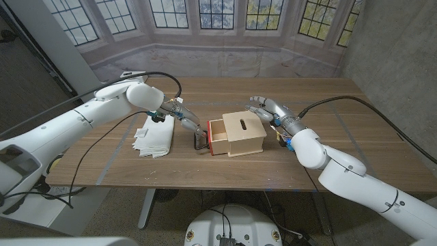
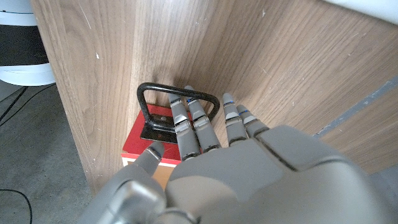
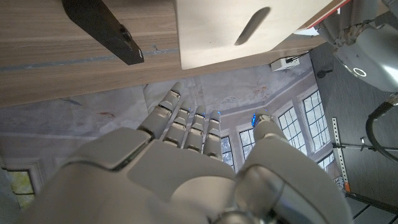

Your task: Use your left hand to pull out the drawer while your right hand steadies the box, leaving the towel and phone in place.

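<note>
Left robot hand [image 1: 183,116]: reaches in from the towel side, fingers [image 2: 186,127] hooked through the black handle [image 2: 176,112], grasping it. 
Right robot hand [image 1: 266,108]: raised beside the box's [image 1: 244,133] far right corner, fingers spread, released. 
Drawer [image 1: 215,137]: red-fronted, drawn partly out of the box toward the left hand. 
Towel [image 1: 154,139]: white, on the surface [image 1: 341,109], left of the handle. 
Phone [image 3: 102,28]: black, near the box.
</note>
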`<state>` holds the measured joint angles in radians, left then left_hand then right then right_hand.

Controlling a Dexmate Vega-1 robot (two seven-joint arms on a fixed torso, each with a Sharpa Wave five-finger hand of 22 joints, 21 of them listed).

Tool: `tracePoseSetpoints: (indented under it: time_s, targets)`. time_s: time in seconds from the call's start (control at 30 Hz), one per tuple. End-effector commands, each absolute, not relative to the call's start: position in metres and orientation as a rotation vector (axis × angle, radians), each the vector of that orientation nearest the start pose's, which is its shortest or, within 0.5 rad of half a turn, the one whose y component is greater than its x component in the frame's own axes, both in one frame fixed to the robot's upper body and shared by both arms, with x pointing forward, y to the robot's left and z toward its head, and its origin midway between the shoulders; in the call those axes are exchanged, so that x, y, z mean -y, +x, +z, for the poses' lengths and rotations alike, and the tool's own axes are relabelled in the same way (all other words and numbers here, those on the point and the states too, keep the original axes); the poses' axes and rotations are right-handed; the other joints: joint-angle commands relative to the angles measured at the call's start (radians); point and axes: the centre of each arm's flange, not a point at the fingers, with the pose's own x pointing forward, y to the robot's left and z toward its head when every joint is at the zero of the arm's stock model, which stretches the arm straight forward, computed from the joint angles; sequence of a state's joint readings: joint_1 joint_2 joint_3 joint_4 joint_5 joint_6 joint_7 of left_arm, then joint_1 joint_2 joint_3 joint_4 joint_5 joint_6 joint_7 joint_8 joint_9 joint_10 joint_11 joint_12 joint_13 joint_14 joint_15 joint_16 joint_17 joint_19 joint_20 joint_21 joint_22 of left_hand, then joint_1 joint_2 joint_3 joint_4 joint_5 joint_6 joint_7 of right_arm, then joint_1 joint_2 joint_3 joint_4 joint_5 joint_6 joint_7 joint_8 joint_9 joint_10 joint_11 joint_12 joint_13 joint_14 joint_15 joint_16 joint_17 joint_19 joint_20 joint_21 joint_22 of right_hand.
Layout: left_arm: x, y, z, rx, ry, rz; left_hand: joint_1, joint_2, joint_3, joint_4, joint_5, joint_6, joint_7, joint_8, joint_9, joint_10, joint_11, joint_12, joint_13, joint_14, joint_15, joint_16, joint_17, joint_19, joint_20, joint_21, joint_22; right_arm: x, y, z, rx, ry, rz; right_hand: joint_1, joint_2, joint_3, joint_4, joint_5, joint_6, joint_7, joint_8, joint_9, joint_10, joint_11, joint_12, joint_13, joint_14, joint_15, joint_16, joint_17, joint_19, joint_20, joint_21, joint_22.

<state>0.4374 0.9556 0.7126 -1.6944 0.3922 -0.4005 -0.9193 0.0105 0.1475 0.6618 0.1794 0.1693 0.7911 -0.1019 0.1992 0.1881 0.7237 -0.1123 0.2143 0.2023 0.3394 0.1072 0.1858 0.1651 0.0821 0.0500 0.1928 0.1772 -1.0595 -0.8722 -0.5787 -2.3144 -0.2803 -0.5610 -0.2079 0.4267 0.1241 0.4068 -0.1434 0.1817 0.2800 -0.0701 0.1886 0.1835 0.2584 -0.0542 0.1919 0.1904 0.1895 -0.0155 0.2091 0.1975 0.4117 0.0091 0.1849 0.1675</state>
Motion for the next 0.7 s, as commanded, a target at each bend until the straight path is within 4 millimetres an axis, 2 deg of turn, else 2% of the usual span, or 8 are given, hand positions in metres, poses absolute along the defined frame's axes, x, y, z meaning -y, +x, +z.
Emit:
tracePoseSetpoints:
  time_s: [0.03, 0.13, 0.2, 0.4, 0.7]
  targets:
    - [-0.22, 0.567, 0.04, 0.352, 1.982, -0.896, 0.0, 0.009, 0.004, -0.004, 0.003, -0.003, -0.001, -0.005, 0.005, 0.008, 0.0, -0.003, 0.002, 0.007, -0.002, 0.001, 0.004, 0.003, -0.002, 0.005, 0.0, 0.137, 0.473, -0.023, 0.604, -1.227, 0.051, -0.033, 0.014, -0.014, 0.03, -0.002, 0.001, -0.024, 0.005, 0.005, 0.003, -0.026, 0.0, 0.002, -0.008, -0.012, 0.003, 0.01, -0.039, -0.014, -0.009, 0.003]
    - [-0.22, 0.567, 0.04, 0.353, 1.982, -0.897, 0.0, 0.009, 0.004, -0.004, 0.003, -0.002, 0.001, -0.004, 0.005, 0.008, 0.0, -0.003, 0.002, 0.008, -0.002, 0.001, 0.004, 0.003, -0.002, 0.005, 0.0, 0.133, 0.472, -0.024, 0.597, -1.269, 0.053, -0.059, 0.019, -0.025, 0.047, -0.005, 0.0, -0.034, 0.004, 0.005, 0.005, -0.044, 0.0, 0.002, -0.012, -0.016, 0.005, 0.015, -0.07, -0.013, -0.012, 0.003]
    - [-0.22, 0.567, 0.039, 0.354, 1.98, -0.897, 0.0, 0.008, 0.004, -0.004, 0.003, -0.003, 0.0, -0.004, 0.005, 0.007, -0.001, -0.003, 0.002, 0.008, -0.002, 0.001, 0.004, 0.003, -0.001, 0.005, 0.0, 0.131, 0.471, -0.024, 0.595, -1.287, 0.049, -0.066, 0.02, -0.029, 0.05, -0.006, 0.0, -0.037, 0.004, 0.005, 0.005, -0.049, 0.0, 0.001, -0.014, -0.016, 0.005, 0.016, -0.084, -0.017, -0.013, 0.003]
    - [-0.22, 0.566, 0.039, 0.356, 1.98, -0.896, 0.0, 0.008, 0.004, -0.004, 0.003, -0.002, 0.0, -0.004, 0.005, 0.008, -0.002, -0.004, 0.002, 0.008, -0.003, 0.001, 0.004, 0.004, -0.002, 0.006, 0.0, 0.129, 0.469, -0.025, 0.586, -1.333, 0.055, -0.073, 0.024, -0.032, 0.053, -0.006, 0.001, -0.047, 0.005, 0.004, 0.007, -0.062, 0.0, 0.001, -0.023, -0.018, 0.003, 0.016, -0.114, -0.026, -0.017, 0.003]
    - [-0.22, 0.566, 0.038, 0.357, 1.979, -0.898, 0.0, 0.008, 0.004, -0.004, 0.003, -0.005, -0.001, -0.005, 0.005, 0.006, -0.004, -0.005, 0.002, 0.009, -0.003, 0.001, 0.004, 0.004, -0.002, 0.006, 0.0, 0.126, 0.471, -0.025, 0.575, -1.382, 0.065, -0.092, 0.029, -0.039, 0.064, -0.007, 0.001, -0.059, 0.005, 0.004, 0.011, -0.088, 0.001, 0.0, -0.038, -0.012, 0.002, 0.017, -0.171, -0.017, -0.019, 0.002]
